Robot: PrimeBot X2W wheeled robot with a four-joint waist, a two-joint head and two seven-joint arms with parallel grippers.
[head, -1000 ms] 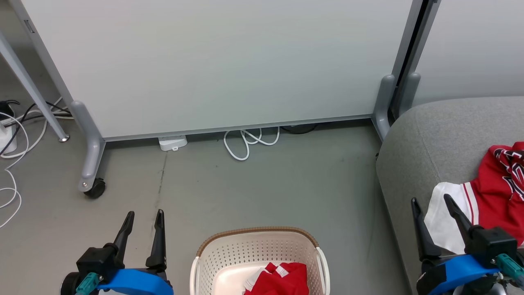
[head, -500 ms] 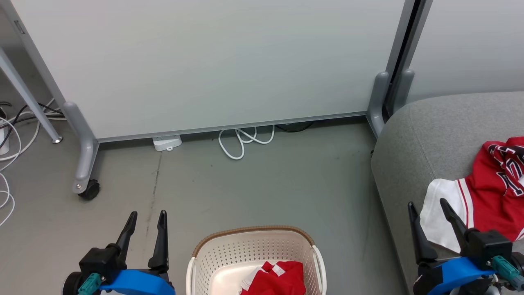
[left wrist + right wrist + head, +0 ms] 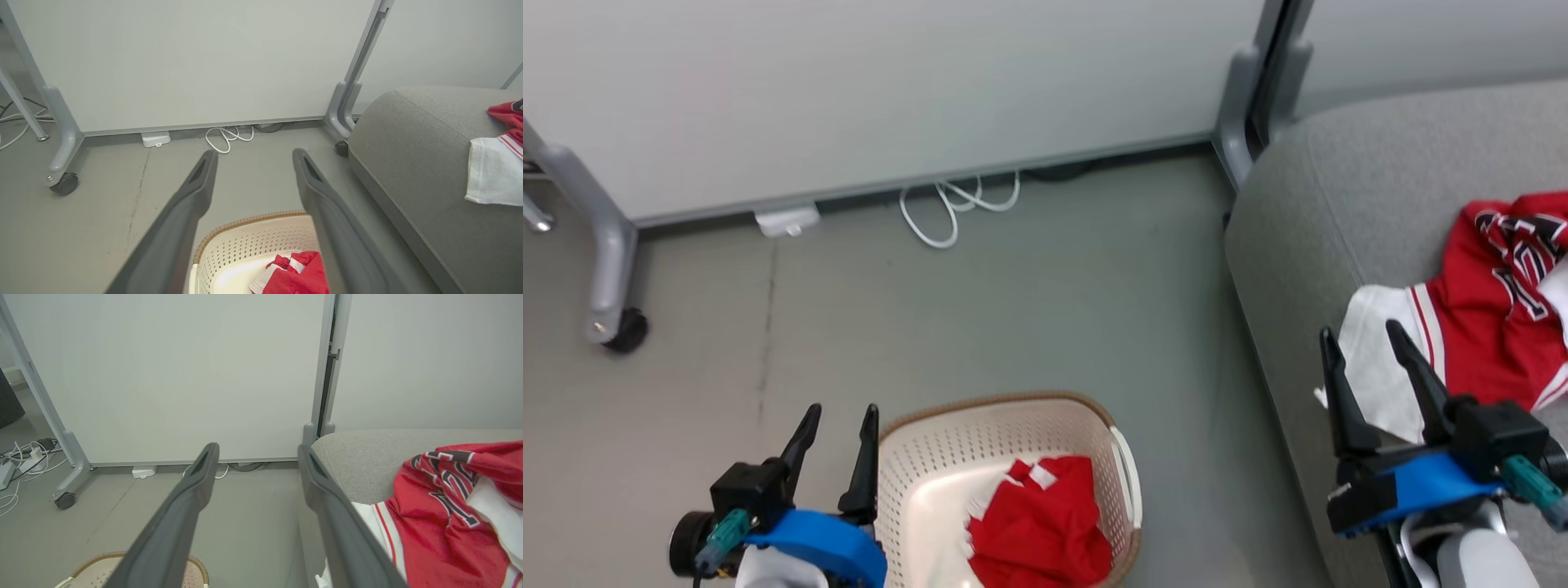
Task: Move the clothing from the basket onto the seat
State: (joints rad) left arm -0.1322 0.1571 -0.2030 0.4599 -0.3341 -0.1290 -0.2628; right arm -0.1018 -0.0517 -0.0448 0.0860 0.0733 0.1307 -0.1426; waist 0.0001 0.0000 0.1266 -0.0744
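Head view: my left end effector [image 3: 843, 412] stands wide and empty just left of the basket [image 3: 996, 400], which holds a red garment [image 3: 1041, 523]. My right end effector [image 3: 1361, 331], equally wide and empty, hangs at the seat [image 3: 1339, 204] edge by the jersey [image 3: 1494, 327].

Left wrist view: beyond the basket, floor [image 3: 102, 204], and a white cable [image 3: 226, 139] under a panel [image 3: 184, 61].

Right wrist view: the jersey lies on the seat, to my right.

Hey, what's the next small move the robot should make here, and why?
Probably lower the left hand into the basket onto the red garment. The jersey lies on the seat, this garment does not; the left hand stands open beside the basket, while the right hand, also open, is by the seat.
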